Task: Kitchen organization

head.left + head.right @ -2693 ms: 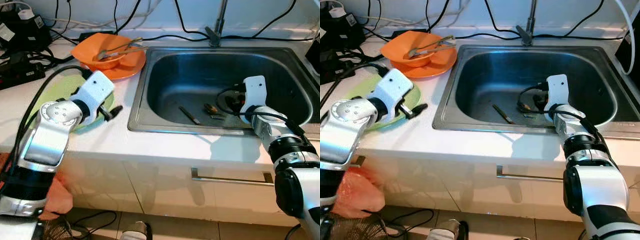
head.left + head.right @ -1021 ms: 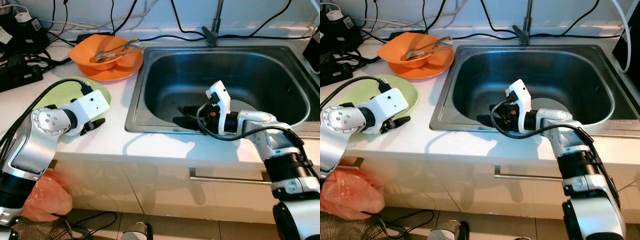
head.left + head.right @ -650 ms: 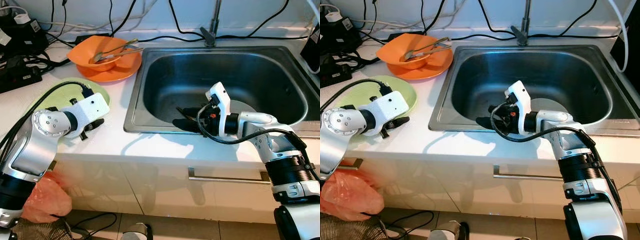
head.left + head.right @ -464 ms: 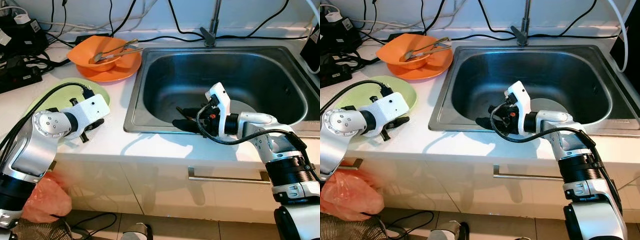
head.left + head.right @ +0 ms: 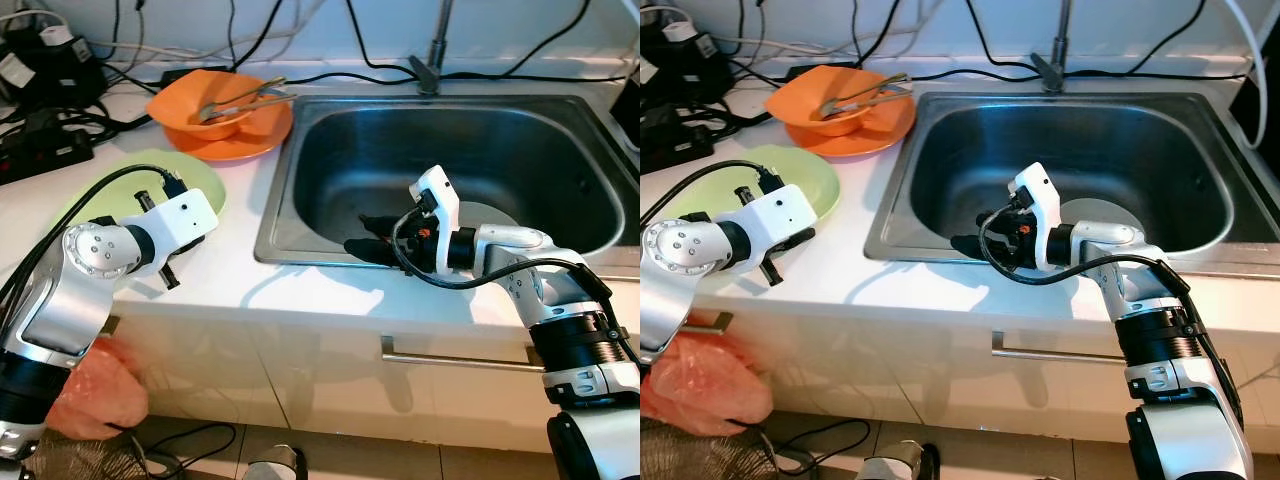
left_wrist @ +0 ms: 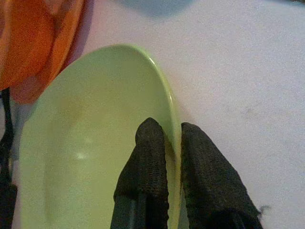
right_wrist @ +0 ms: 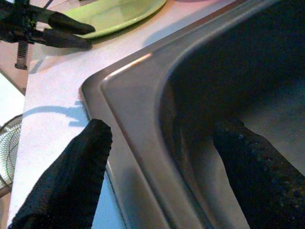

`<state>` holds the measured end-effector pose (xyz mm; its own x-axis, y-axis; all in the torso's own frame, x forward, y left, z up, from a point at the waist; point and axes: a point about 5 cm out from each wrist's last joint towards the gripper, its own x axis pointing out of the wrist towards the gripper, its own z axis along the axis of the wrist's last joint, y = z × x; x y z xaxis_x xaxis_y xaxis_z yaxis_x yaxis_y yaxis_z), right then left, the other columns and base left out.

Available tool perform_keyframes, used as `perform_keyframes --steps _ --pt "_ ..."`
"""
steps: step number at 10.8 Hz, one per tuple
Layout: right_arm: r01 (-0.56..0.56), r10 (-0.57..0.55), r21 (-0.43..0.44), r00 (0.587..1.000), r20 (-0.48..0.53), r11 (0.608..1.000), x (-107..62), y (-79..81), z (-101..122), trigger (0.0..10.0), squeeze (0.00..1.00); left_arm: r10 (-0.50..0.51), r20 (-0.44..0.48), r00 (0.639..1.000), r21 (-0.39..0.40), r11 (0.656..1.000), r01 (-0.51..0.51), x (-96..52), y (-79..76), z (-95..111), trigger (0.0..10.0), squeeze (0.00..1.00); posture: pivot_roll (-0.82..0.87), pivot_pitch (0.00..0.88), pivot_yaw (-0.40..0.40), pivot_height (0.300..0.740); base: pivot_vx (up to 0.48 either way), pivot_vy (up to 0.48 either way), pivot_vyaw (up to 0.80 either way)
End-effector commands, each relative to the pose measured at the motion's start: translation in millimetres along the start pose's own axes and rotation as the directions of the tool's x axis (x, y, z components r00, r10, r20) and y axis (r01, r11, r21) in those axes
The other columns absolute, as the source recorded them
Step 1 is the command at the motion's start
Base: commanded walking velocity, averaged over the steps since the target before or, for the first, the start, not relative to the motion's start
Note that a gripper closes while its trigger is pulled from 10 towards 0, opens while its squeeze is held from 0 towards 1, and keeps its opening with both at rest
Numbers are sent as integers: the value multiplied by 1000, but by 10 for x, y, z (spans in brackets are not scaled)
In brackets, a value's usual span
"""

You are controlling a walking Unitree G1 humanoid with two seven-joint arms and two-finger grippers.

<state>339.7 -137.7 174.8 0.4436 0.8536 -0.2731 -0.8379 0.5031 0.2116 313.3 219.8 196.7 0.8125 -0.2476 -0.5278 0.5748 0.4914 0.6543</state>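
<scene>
The left gripper [image 6: 172, 143] is clamped on the near rim of the green plate [image 6: 90, 138], one finger inside the rim and one outside, pinching the edge between them. The plate lies on the white countertop [image 5: 235, 265], just in front of the orange plate [image 5: 250, 135], which carries an orange bowl [image 5: 195, 105] holding metal cutlery [image 5: 240, 97]. The right gripper [image 7: 162, 162] has its fingers spread wide, holding nothing. It is positioned at the near-left rim of the stainless steel sink [image 5: 310, 230], with the sink's corner rim visible between its fingers in the right wrist view. A faucet [image 5: 432, 60] stands at the back edge of the sink. Black cables [image 5: 60, 110] lie on the countertop at the far left.
</scene>
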Motion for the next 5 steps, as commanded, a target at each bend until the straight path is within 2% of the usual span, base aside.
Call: perform_keyframes --steps 1,3,4,5 --pt "-19 19 8 1000 -14 1000 44 15 -31 10000 0 -67 -38 997 -15 998 67 58 -137 -106 0 0 282 67 89 740 0 0 0" --pt "-16 16 9 1000 -12 1000 46 6 -29 10000 0 -23 -7 1000 35 999 23 47 -80 -38 0 0 283 59 89 740 0 0 0" --pt "-10 10 14 1000 -7 1000 32 -19 -17 10000 0 -12 40 999 72 997 9 -21 -89 98 0 0 292 54 85 740 0 0 0" --pt "-5 5 22 1000 0 1000 29 -35 -8 10000 0 -43 60 997 91 995 37 -55 -162 163 0 0 298 51 82 740 0 0 0"
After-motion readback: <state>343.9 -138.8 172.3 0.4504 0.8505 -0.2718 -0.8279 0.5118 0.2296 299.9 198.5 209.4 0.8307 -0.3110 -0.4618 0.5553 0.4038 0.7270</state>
